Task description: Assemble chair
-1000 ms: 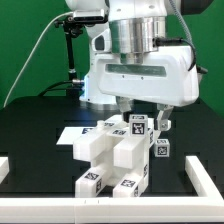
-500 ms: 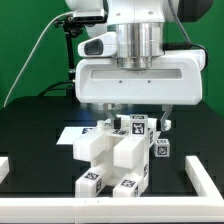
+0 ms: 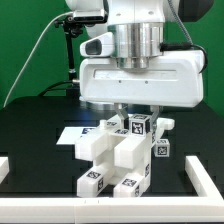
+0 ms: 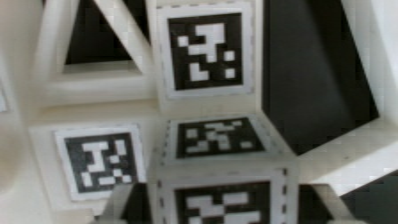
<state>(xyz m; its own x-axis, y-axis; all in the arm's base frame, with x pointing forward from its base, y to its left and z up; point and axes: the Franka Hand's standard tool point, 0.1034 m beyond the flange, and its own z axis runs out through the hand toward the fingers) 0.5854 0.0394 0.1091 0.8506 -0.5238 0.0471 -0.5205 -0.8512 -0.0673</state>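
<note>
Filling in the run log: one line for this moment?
gripper: over chair, jaws closed on a tagged block | chair: part-built, on table | wrist view: tags close

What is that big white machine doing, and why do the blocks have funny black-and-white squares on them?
The big white machine is a robot arm. One picture is taken from a camera standing off the arm; the other from a camera on its wrist, very close up. On the black table sit white chair parts, already stacked into a blocky shape. The squares are tags stuck on the parts. The gripper hangs right above the parts, and its jaws are closed on a tagged block. A thin white U-shaped frame stands at the table's near side.
</note>
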